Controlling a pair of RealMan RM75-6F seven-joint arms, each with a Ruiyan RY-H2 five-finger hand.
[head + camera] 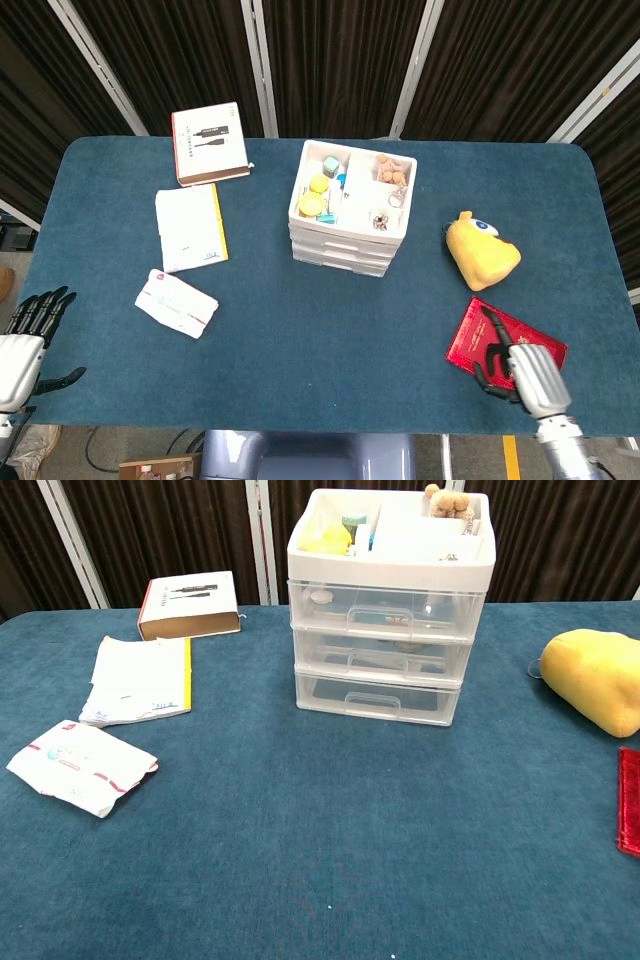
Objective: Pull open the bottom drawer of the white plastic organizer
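**Hands low at the near edge, drawers shut**

The right hand (522, 368) lies over the red booklet (503, 345) at the table's (300, 330) near right corner, dark fingers bent, gripping nothing that I can make out. The left hand (25, 340) hangs off the near left edge, fingers spread, empty. Neither shows in the chest view.

The boxed book (209, 145) carries print too small to read; so do the pamphlet (189, 227) and the white packet (176, 302).

The organizer (385, 610) stands mid-table toward the far side: white frame, three clear drawers, an open top tray of small items. Its bottom drawer (376, 698) sits flush and closed, handle facing the robot. A yellow plush (481, 251) lies to its right.
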